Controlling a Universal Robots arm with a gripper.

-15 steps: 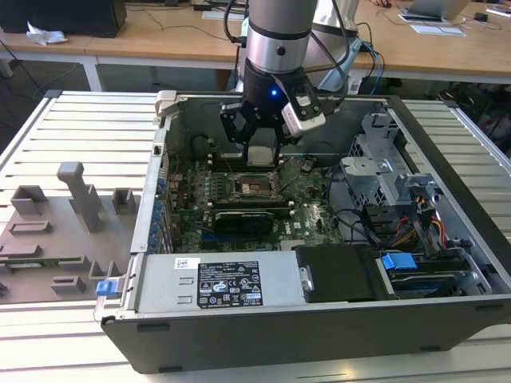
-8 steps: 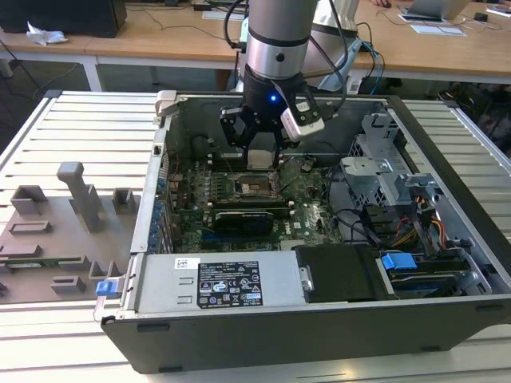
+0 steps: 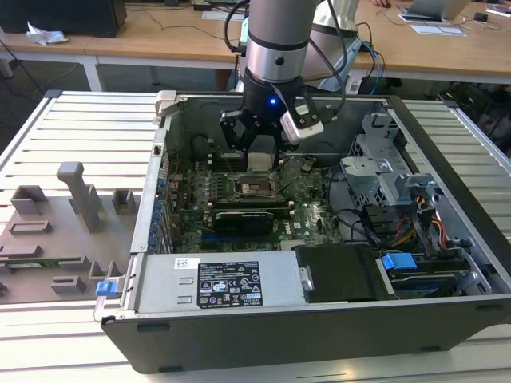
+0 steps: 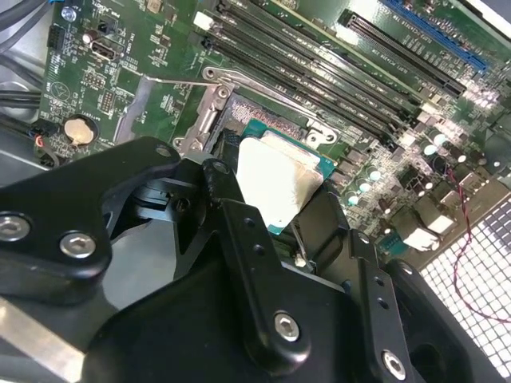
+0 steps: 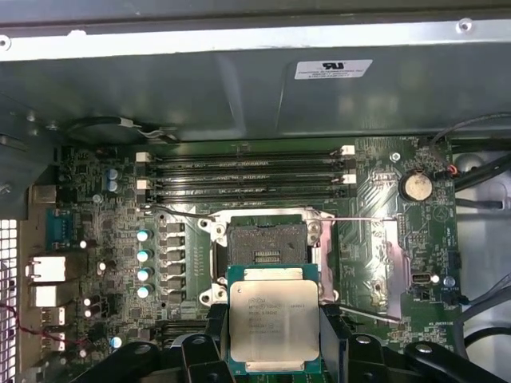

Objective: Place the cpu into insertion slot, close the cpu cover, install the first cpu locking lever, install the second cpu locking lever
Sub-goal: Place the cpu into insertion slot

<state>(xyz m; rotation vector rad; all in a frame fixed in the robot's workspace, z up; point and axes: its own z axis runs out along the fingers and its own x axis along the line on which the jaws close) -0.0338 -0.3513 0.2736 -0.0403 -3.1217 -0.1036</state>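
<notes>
Cpu (image 5: 274, 323) placement was the step in hand: the chip hung inside the open computer case (image 3: 319, 319), pinched by two opposite edges in the gripper (image 3: 260, 152), whose black fingers (image 5: 334, 327) were closed only as far as the chip's width allowed. Its silver-grey top faced the first wrist view. In the exterior view it hovered above the green motherboard (image 5: 375, 167), over or just beside the insertion slot (image 5: 267, 239) and clearly apart from it, so nothing was seated yet. The slot lay uncovered, its brownish contact field bare inside the dark frame. What appeared to be the cpu cover (image 5: 385, 267) was swung back beside the slot, and a thin wire lever (image 5: 363, 219) stood released along one side. Judging from this, the later cover and lever steps were untouched. Seating the chip called for squaring its edges with the frame, centring it over the contacts and keeping it level, since a tilted or offset touch could damage the contact field.
</notes>
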